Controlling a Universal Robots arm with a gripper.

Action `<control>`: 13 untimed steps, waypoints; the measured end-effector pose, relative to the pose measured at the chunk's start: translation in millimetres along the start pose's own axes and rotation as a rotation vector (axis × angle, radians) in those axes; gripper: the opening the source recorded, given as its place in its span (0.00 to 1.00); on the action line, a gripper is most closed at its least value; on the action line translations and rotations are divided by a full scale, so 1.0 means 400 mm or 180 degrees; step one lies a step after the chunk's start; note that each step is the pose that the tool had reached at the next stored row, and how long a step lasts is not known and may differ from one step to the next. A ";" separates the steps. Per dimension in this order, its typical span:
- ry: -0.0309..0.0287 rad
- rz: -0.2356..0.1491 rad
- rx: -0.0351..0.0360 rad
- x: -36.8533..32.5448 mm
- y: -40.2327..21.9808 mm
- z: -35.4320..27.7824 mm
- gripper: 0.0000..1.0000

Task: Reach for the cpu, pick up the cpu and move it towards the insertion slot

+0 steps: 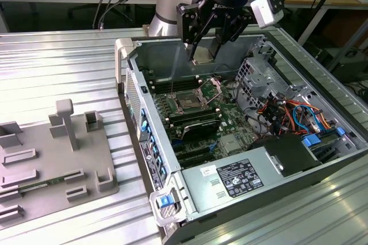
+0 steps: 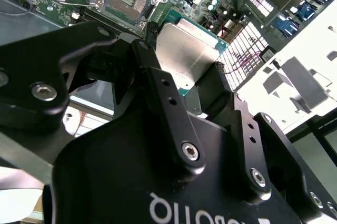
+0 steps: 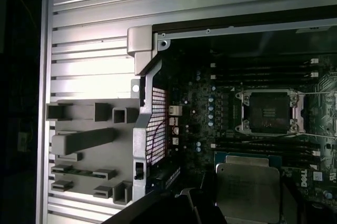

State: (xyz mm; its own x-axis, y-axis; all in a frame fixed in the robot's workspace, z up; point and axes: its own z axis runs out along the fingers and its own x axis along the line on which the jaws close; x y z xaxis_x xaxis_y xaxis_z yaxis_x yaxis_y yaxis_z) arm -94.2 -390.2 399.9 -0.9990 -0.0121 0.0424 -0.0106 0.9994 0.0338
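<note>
Second wrist view shows me the cpu [image 2: 187,56] clamped between my gripper's [image 2: 181,74] black fingers [image 2: 158,84], its pale silvery top facing the camera and a strip of green edge showing along one side; the fingers are closed on its opposite edges. From the first wrist view I see the same chip [image 3: 247,190] hanging above the motherboard [image 3: 205,108], clear of it, with the insertion slot [image 3: 269,111] a little way off: dark square, brownish centre, silver frame and thin wire lever, nothing seated in it. From the exterior view the gripper [image 1: 201,55] hangs over the far wall of the open computer case [image 1: 270,170], near the case's back edge, and the slot [image 1: 188,102] lies below and somewhat nearer the camera. The grey tray [image 1: 52,159] with its blocks sits on the ribbed metal table [image 1: 57,67], outside the case's left wall in the exterior view. By my reckoning the reach and pickup are done, and the carry has brought the chip inside the case but not yet over the socket.
</note>
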 end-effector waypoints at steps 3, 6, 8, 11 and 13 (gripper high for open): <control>0.0000 0.0000 0.0000 -0.007 0.000 0.000 0.55; 0.0000 0.0000 0.0000 -0.009 0.000 0.000 0.55; 0.0000 -0.0001 0.0000 -0.010 0.000 0.000 0.55; 0.0000 0.0000 0.0000 -0.010 0.001 0.000 0.55; 0.0000 0.0001 0.0000 -0.010 0.002 0.000 0.55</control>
State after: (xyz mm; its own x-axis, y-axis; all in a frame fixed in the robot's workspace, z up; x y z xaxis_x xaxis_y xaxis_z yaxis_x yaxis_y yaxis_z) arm -90.3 -389.2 399.8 -0.9990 -0.0119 0.0424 -0.0104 0.9994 0.0338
